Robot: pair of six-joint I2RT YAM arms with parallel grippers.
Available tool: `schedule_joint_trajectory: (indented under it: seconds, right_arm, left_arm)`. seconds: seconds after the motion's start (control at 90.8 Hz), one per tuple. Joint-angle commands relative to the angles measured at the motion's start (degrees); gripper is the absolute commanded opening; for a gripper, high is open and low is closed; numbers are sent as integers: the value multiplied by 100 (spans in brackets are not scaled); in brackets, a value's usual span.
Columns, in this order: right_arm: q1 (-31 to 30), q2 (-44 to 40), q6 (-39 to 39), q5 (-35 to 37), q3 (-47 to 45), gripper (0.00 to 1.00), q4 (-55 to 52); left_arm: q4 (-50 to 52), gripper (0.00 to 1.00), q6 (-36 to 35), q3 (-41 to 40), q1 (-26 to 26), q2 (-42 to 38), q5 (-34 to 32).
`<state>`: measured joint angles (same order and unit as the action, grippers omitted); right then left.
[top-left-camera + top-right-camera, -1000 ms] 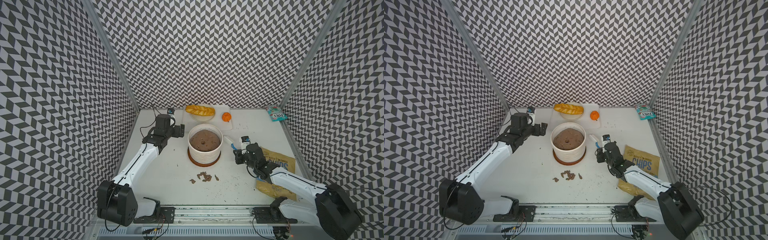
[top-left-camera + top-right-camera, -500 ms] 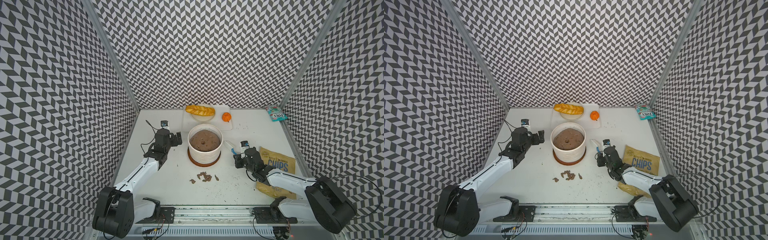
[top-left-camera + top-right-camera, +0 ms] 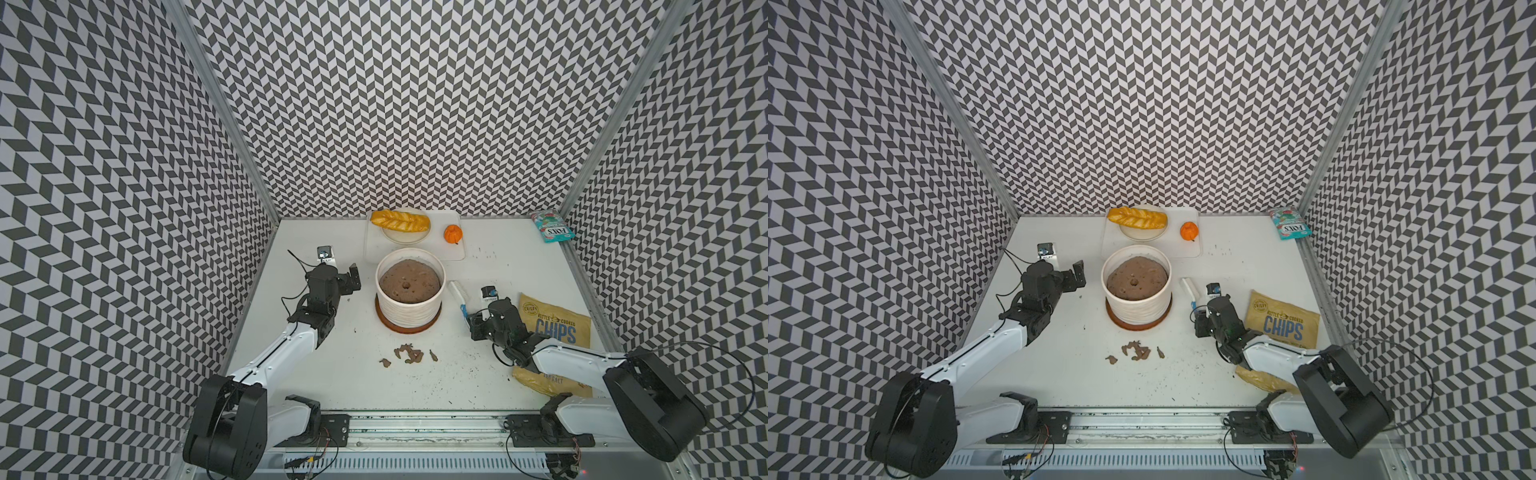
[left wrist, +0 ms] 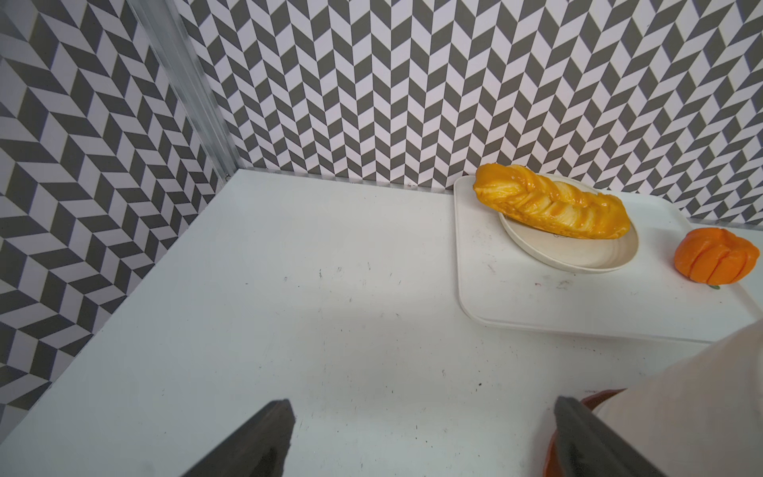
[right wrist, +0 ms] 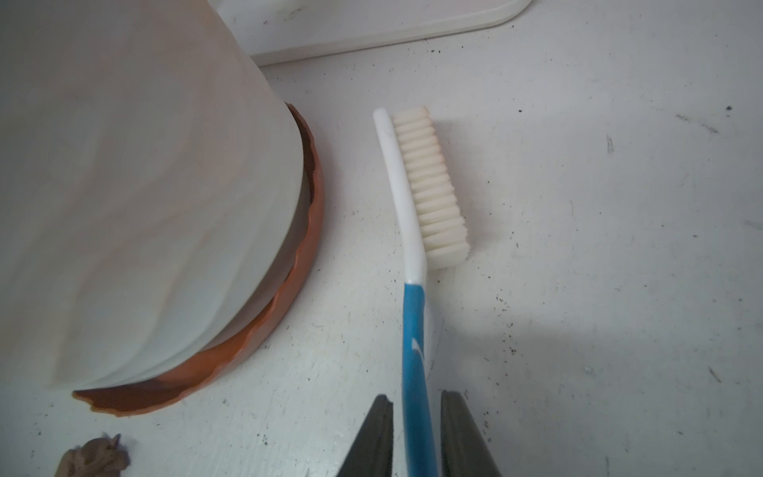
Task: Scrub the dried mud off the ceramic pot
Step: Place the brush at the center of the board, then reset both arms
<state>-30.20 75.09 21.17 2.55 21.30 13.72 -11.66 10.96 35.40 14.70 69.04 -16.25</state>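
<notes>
Lowered since a second ago, the right hand now sets its jaws slightly apart astride the blue handle of a white-bristled plastic brush, which lies on the white desk just beside the ribbed white ceramic pot. Drawn back, the left hand gapes wide and empty. Brown dried-mud flakes lie on the desk near the pot's terracotta saucer.

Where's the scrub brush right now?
In both top views the brush lies on the table on the robot's right, between the ceramic pot and the chips bag.
</notes>
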Motion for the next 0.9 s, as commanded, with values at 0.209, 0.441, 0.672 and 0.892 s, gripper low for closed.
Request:
schedule_joint_trajectory:
  seconds: [0.209, 0.441, 0.672, 0.892]
  right_arm:
    - [30, -300, -18, 226, 289, 47, -186]
    - [673, -1000, -679, 923, 880, 75, -741]
    - [2024, -1071, -1239, 877, 495, 100, 824]
    - [2204, -366, -1872, 1196, -10, 100, 2779]
  left_arm:
    - [-469, 100, -244, -119, -80, -25, -475]
    - [-1116, 100, -549, -385, -316, 189, -823]
    - [-2581, 100, -826, -1001, -1061, 468, 565]
    - [-3423, 100, -1017, -1204, -1544, 980, 1412]
